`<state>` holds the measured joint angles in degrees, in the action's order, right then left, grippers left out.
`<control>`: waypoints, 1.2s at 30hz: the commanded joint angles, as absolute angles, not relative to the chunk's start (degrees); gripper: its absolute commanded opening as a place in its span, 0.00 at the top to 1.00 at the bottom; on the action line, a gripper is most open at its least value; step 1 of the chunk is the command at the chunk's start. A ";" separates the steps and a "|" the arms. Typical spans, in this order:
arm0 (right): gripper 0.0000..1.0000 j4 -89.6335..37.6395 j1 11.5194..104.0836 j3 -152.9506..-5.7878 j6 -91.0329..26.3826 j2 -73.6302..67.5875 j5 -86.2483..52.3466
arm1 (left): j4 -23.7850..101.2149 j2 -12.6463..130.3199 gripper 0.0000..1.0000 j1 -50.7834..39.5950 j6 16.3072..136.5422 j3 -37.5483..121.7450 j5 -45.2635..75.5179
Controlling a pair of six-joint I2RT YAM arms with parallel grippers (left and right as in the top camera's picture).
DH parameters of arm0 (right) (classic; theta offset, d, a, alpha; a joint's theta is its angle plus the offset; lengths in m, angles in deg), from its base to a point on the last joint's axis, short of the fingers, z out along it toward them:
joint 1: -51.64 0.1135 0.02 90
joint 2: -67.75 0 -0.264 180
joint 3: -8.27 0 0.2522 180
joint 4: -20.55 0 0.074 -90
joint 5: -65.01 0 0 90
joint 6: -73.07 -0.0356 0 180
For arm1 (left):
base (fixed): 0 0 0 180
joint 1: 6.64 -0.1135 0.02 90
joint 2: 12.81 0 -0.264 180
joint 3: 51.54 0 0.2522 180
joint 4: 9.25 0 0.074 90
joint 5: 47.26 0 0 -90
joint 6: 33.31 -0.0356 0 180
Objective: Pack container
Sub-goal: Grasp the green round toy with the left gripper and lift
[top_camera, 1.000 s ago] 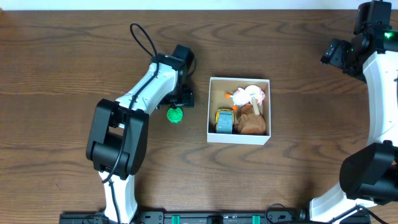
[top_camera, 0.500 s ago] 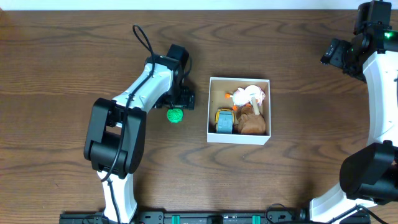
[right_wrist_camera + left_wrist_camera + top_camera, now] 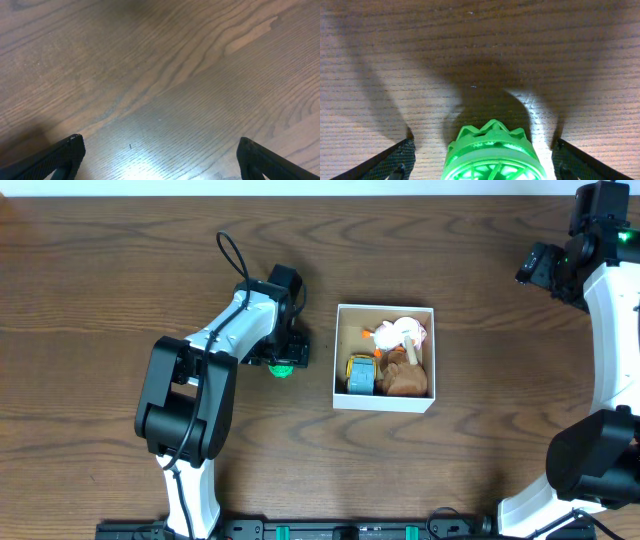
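The container [image 3: 337,370], a square white-walled box with a brown inside, sits mid-table and holds a white and pink toy [image 3: 401,333], a blue and yellow toy [image 3: 360,373] and a brown toy [image 3: 407,379]. A green ribbed toy [image 3: 282,368] lies on the table left of it. My left gripper [image 3: 283,361] is over the green toy. In the left wrist view the green toy [image 3: 492,155] stands between my open fingers [image 3: 387,162], with gaps on both sides. My right gripper [image 3: 545,268] is open and empty at the far right.
The right wrist view shows only bare wood between the open fingers [image 3: 67,152]. The left arm's black cable [image 3: 232,255] loops above its wrist. A black rail [image 3: 300,530] runs along the front edge.
My left gripper has moved toward the front and now sits over the green toy, which was fully visible beside it before. The right arm has not moved.
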<state>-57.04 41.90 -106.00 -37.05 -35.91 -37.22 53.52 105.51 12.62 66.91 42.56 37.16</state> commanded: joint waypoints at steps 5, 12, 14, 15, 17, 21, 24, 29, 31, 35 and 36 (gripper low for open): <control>0.01 -57.11 41.42 -106.70 -36.39 -35.75 -37.62 | 52.71 105.93 0.28 12.30 66.14 42.25 37.14; 0.01 -57.09 41.42 -106.70 -36.39 -35.75 -37.62 | 52.36 105.91 0.40 12.27 66.16 42.27 37.14; 0.01 -57.11 41.42 -106.70 -36.39 -35.75 -37.62 | 52.39 105.91 0.46 12.27 66.14 42.27 37.14; 0.01 -57.11 41.42 -106.70 -36.39 -35.75 -37.62 | 52.39 105.82 0.48 12.27 66.14 42.27 37.14; 0.01 -57.11 41.42 -106.70 -36.39 -35.75 -37.62 | 52.39 105.58 0.48 12.27 66.14 42.27 37.14; 0.01 -57.11 41.42 -106.70 -36.39 -35.75 -37.62 | 52.41 104.75 0.49 12.27 66.14 42.38 37.14; 0.01 -57.11 41.42 -106.70 -36.39 -35.75 -37.62 | 52.39 103.96 0.48 12.27 66.14 42.38 37.16; 0.01 -57.11 41.42 -106.70 -36.39 -35.75 -37.62 | 52.39 102.36 0.49 12.27 66.14 42.38 37.16; 0.01 -57.11 41.42 -106.70 -36.39 -35.75 -37.62 | 52.36 101.47 0.49 12.27 66.14 42.38 37.18; 0.01 -57.11 41.42 -106.70 -36.39 -35.75 -37.62 | 52.39 99.24 0.48 12.27 66.14 42.45 37.20; 0.01 -57.09 41.42 -106.70 -36.39 -35.75 -37.62 | 52.39 98.69 0.48 12.27 66.14 42.49 37.20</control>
<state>-57.04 41.90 -106.00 -37.05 -35.91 -37.22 52.23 101.40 12.58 66.71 42.54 37.12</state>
